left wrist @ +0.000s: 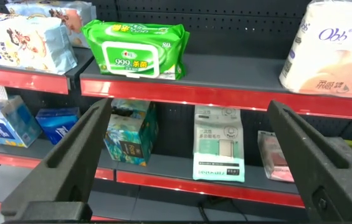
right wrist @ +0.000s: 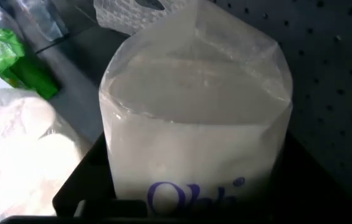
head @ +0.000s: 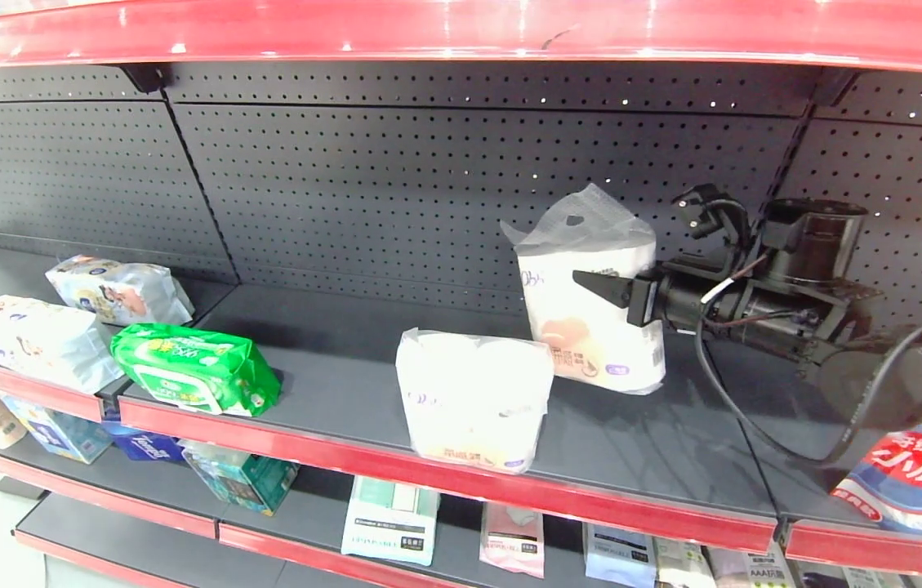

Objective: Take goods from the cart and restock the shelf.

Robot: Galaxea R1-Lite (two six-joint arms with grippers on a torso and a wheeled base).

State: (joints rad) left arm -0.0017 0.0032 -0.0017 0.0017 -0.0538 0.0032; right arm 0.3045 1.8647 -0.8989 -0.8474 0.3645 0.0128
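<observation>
A white paper-roll pack (head: 591, 302) in clear wrap is held upright toward the back of the dark shelf (head: 330, 359). My right gripper (head: 612, 292) comes in from the right and is shut on it, one black finger across its front; the pack (right wrist: 194, 137) sits between the jaws in the right wrist view. A second white roll pack (head: 473, 400) stands at the shelf's front edge, also seen as the roll pack (left wrist: 334, 50) from the left wrist. My left gripper (left wrist: 188, 168) is open and holds nothing, hanging in front of the lower shelves.
Green wet wipes (head: 195, 367) and printed tissue packs (head: 36, 339) lie at the shelf's left. A red-and-blue bag (head: 918, 482) sits at the right end. Lower shelves hold boxes and pouches (left wrist: 219, 143). Bare shelf lies between the wipes and the roll packs.
</observation>
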